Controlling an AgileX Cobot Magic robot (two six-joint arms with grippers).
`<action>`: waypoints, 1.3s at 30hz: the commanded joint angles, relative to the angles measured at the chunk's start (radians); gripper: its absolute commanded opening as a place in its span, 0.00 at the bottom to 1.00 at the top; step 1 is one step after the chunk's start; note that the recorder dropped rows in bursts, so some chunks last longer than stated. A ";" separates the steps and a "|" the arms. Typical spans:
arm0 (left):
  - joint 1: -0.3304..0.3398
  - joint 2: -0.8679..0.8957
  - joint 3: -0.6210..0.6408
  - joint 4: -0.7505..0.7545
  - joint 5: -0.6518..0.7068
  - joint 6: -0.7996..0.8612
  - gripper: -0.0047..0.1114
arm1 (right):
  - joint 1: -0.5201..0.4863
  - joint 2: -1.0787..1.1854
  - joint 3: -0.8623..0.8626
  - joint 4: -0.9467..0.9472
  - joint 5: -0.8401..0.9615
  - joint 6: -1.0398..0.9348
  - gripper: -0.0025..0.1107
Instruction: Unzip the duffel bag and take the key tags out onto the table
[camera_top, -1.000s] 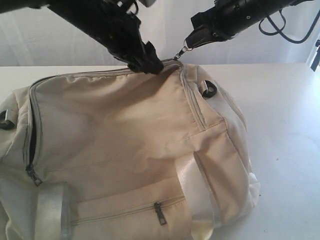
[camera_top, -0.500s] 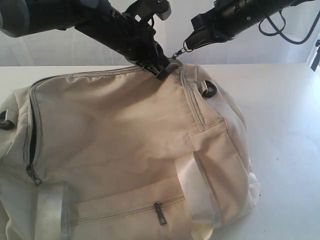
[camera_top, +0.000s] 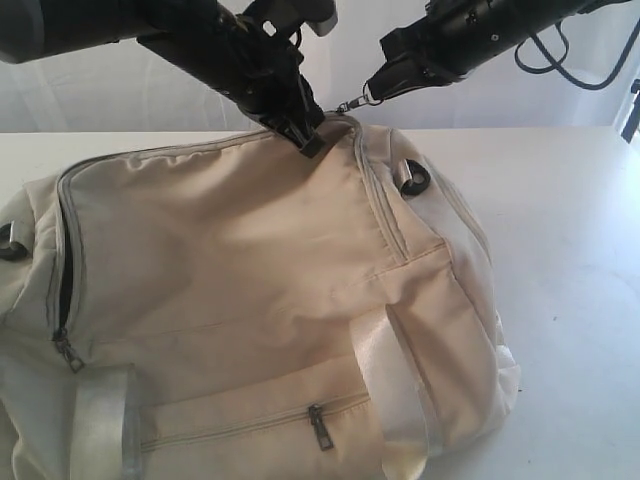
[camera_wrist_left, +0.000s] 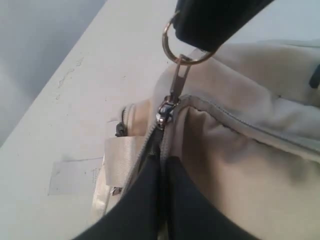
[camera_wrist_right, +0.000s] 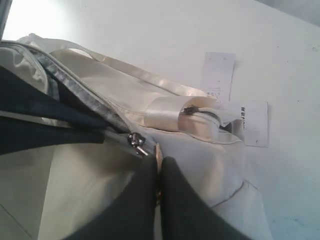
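Now pinching limp duffel bag (camera_top: 230, 250) cloth in left end effector (camera_top: 308, 138), gripping small metal zipper pull (camera_top: 350, 103) in right end effector (camera_top: 376, 90).

Paper slip's (camera_wrist_right: 250, 125) print illegible

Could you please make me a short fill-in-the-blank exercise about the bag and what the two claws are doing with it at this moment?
1. The duffel bag lies on a white ____.
2. The right claw holds the zipper pull by its metal ____.
3. The left claw is not open but ____, pinching the bag's fabric beside that zipper.

Missing words: table; ring; shut.
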 joint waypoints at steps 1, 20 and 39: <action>0.035 -0.019 -0.005 0.041 0.076 -0.031 0.04 | -0.008 -0.015 0.004 -0.004 -0.015 -0.009 0.02; 0.122 -0.028 -0.005 0.096 0.132 -0.068 0.04 | -0.008 -0.015 0.004 -0.046 0.079 0.039 0.02; 0.117 -0.014 -0.003 -0.255 0.203 0.042 0.04 | -0.008 -0.120 0.101 -0.046 0.165 0.055 0.02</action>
